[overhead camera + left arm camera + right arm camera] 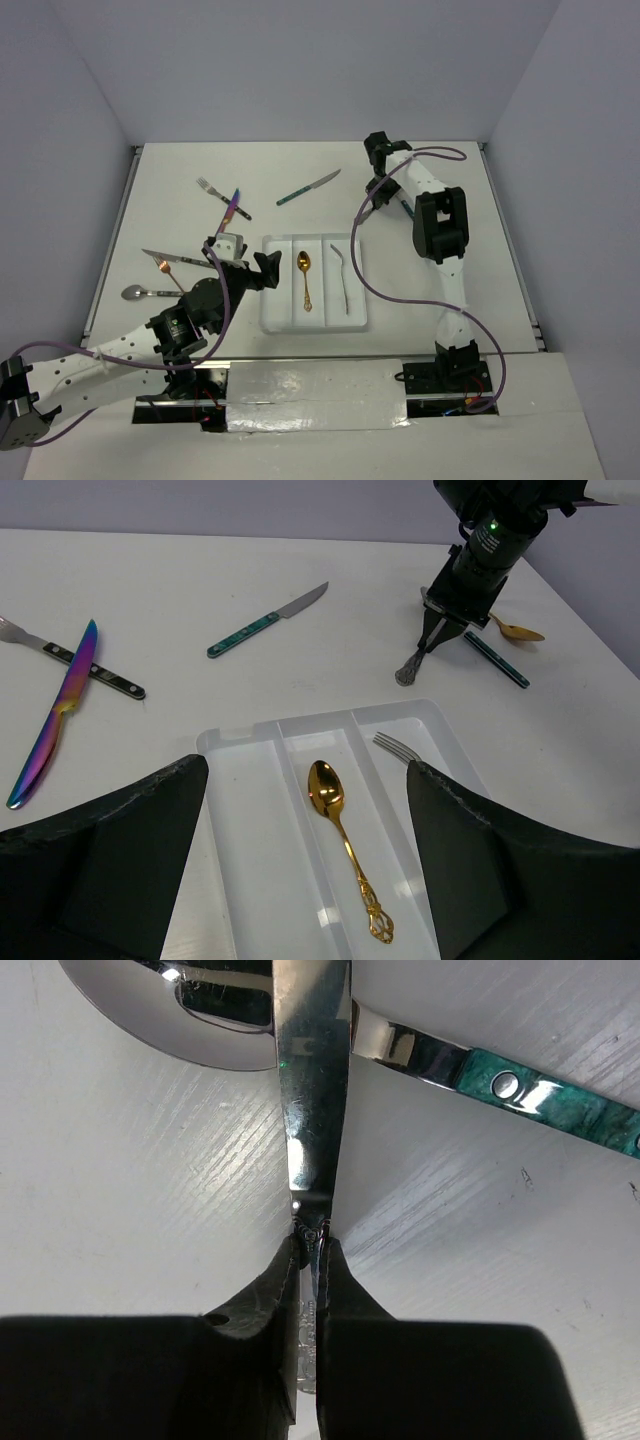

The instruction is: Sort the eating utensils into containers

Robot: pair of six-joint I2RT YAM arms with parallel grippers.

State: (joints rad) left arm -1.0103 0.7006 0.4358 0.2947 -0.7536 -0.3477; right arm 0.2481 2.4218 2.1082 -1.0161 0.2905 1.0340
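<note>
The white tray (316, 318) has three long compartments. A gold spoon (305, 280) lies in the middle one and a silver fork (343, 280) in the right one; the left one holds nothing. My left gripper (264, 270) is open and empty at the tray's left edge; the left wrist view shows its fingers (100, 870) either side of the gold spoon (345, 845). My right gripper (373, 193) is at the far right, shut on a silver utensil (313, 1080) with an ornate handle, whose lower end (409, 670) touches the table.
On the left lie a dark-handled fork (208, 187), an iridescent purple knife (232, 207), a silver knife (175, 258), a copper utensil (168, 268) and a silver spoon (135, 292). A teal-handled knife (308, 187) lies behind the tray. A teal-handled utensil (497, 660) and a gold spoon (520, 632) lie by my right gripper.
</note>
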